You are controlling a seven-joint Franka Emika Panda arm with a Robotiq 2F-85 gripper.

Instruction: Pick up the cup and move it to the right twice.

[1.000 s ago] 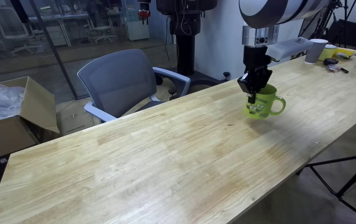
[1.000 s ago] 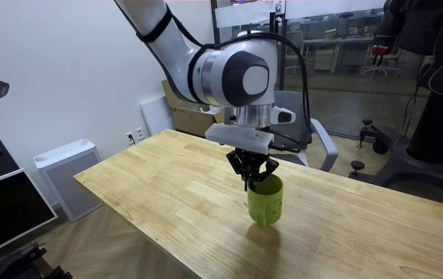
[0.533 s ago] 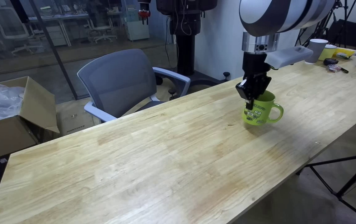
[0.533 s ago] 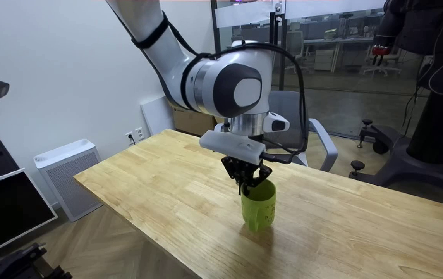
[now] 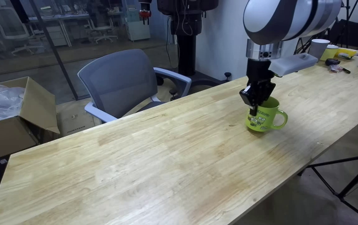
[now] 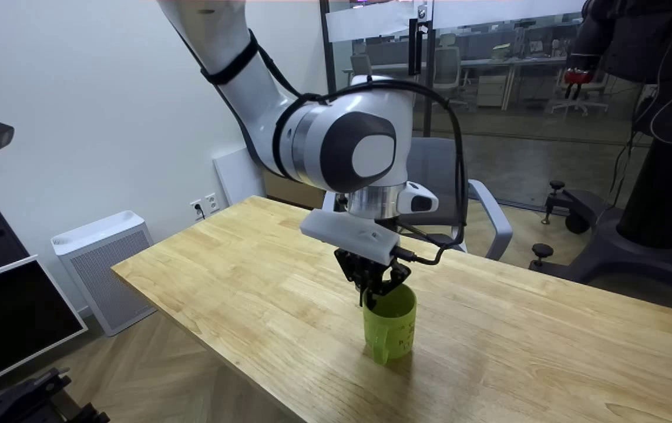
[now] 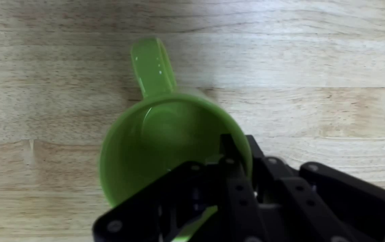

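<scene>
Pinching the cup at its rim between my fingers | one inside, one outside | table below them

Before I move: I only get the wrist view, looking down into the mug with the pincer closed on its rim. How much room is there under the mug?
Observer: Little, if any: in both exterior views the green mug is at or just above the tabletop; I can't tell whether it touches.
Operator: Anything standing past the tabletop's edge?
Observer: Yes, a grey office chair, on the side away from the mug's handle.
Operator: Any cup besides this one?
Observer: In an exterior view, a grey cup stands on the tabletop well away from the mug, toward the top right of that view.
</scene>
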